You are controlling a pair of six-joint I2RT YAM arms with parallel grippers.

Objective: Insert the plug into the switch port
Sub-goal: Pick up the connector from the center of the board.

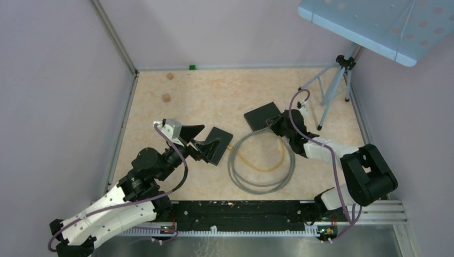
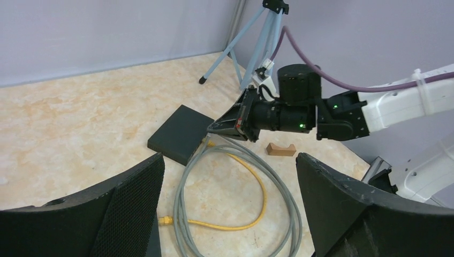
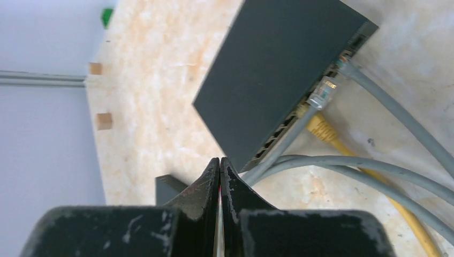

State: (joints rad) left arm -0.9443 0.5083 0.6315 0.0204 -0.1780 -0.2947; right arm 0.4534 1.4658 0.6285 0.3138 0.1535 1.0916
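The switch (image 3: 275, 75) is a flat black box lying on the table, also seen as the switch (image 1: 263, 116) in the top view. Along its port side lies a clear plug (image 3: 323, 91) on a grey cable (image 3: 369, 166); a yellow plug (image 3: 320, 126) rests beside it at the ports. A second grey end (image 3: 345, 65) meets the switch near its corner. My right gripper (image 3: 220, 160) is shut with nothing in it, its tips just short of the switch's near corner, next to the grey cable. My left gripper (image 2: 230, 214) is wide open and empty left of the coiled cables.
The grey cable coil (image 1: 262, 168) and a yellow cable (image 2: 257, 182) plugged into a black box at each end lie mid-table. A wooden block (image 2: 281, 149) sits by the right arm, two small cubes (image 1: 166, 98) at the back left, a tripod (image 1: 334, 91) at the back right.
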